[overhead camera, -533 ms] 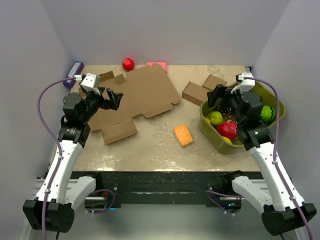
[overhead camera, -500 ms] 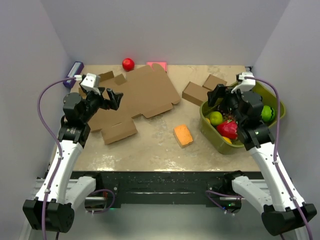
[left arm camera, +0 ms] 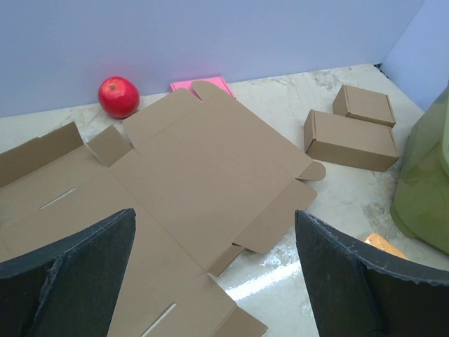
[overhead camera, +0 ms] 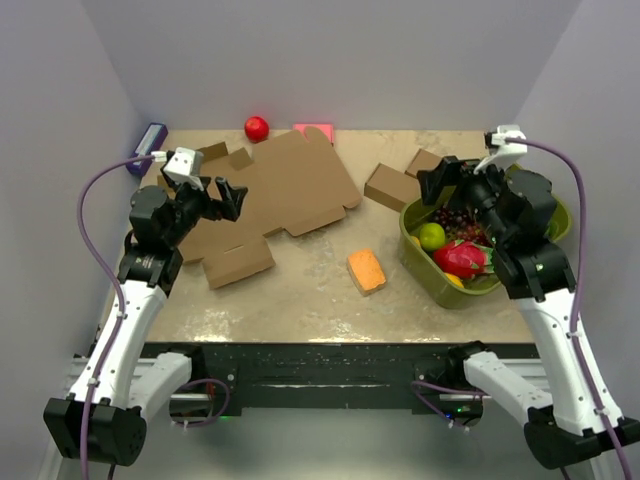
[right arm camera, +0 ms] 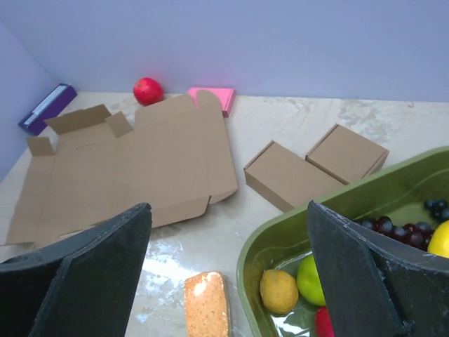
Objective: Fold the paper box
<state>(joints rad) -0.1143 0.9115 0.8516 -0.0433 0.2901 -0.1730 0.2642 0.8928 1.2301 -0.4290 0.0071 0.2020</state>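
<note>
The paper box (overhead camera: 285,195) lies unfolded on the counter (overhead camera: 300,290), all folding still to do; left tool (overhead camera: 222,195) and right tool (overhead camera: 448,185) hover spread, empty.

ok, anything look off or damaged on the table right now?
Nothing damaged or spilled. The flat brown cardboard die-cut sheet lies skewed to the table edge, its far tab overlapping the pink flat pad; two small flaps at its far-left stand up.

High rear view, two low wrist views, common paper box (overhead camera: 285,190)
</note>
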